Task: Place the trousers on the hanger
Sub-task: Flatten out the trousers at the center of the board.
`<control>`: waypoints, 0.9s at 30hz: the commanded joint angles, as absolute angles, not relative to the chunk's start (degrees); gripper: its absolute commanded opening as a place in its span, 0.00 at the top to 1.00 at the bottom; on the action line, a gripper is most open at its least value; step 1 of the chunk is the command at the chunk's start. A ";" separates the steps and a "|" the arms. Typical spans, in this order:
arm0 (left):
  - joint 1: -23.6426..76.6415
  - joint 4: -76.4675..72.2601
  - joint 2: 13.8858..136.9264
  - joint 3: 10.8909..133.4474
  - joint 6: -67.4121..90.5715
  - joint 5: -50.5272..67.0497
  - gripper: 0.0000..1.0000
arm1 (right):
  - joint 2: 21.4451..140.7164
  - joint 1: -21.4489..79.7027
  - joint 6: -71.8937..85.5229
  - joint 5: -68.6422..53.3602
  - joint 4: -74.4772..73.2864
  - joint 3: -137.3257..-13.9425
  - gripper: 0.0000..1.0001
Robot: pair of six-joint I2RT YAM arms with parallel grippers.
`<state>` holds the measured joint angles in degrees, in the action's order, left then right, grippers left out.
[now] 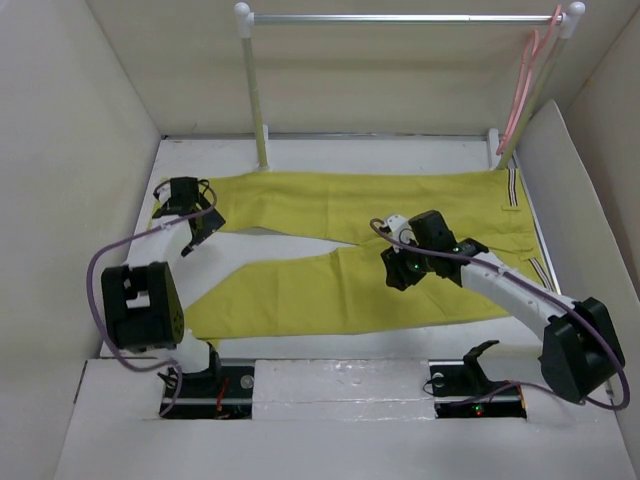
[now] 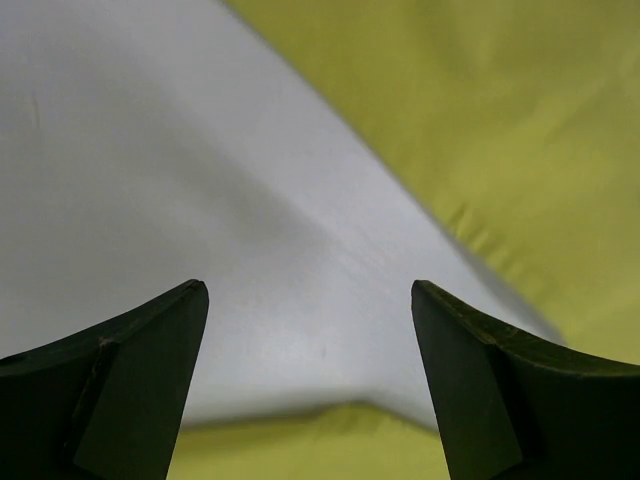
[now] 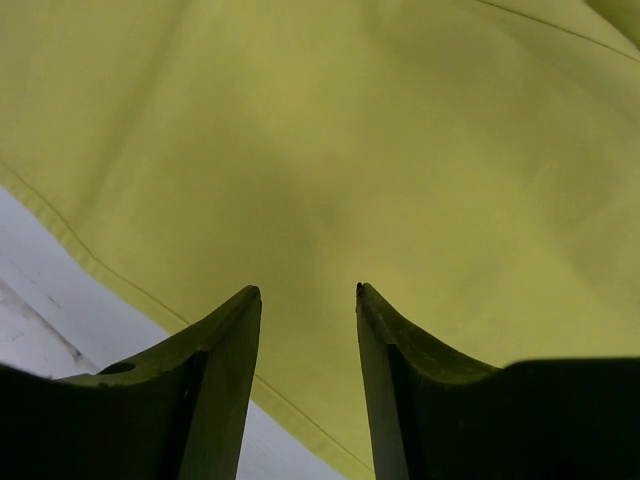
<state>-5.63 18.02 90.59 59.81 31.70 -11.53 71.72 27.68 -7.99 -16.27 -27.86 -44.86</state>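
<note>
The mustard-yellow trousers (image 1: 400, 200) lie flat on the white table (image 1: 330, 150), striped waistband to the right and both legs running left. The pale pink hanger (image 1: 522, 95) hangs from the right end of the rail, away from both arms. My left gripper (image 1: 200, 225) is open near the leg ends, over the bare gap between the two legs. In the left wrist view the left gripper (image 2: 310, 290) frames white table (image 2: 150, 150) with trousers cloth (image 2: 520, 120) beside it. My right gripper (image 1: 395, 270) hovers over the near leg; the right gripper (image 3: 308, 290) is open above cloth (image 3: 400, 150), holding nothing.
A rack with white posts (image 1: 258, 100) and a silver rail (image 1: 400, 18) stands at the back of the table. Pale walls enclose the table on the left, back and right. The trousers' side edge (image 3: 90, 260) runs just left of the right fingers.
</note>
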 commanded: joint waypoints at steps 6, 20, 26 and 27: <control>-4.49 27.33 65.85 40.81 37.17 -0.29 0.18 | 76.11 33.75 -5.63 -17.13 -21.63 -49.48 0.50; 8.70 23.21 77.94 39.64 44.47 -12.12 0.07 | 75.86 34.28 -7.47 -18.54 -21.80 -51.42 0.49; 11.15 23.37 77.10 42.78 44.03 -13.26 1.00 | 74.18 33.14 -7.82 -18.46 -22.24 -50.71 0.49; 14.47 25.64 75.95 44.54 44.29 -14.05 1.00 | 73.92 33.13 -8.17 -18.37 -22.32 -50.63 0.49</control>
<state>10.22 24.12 78.87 40.56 43.59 -12.21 75.88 33.67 -7.35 -17.56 -24.60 -50.78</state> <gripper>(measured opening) 0.022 0.509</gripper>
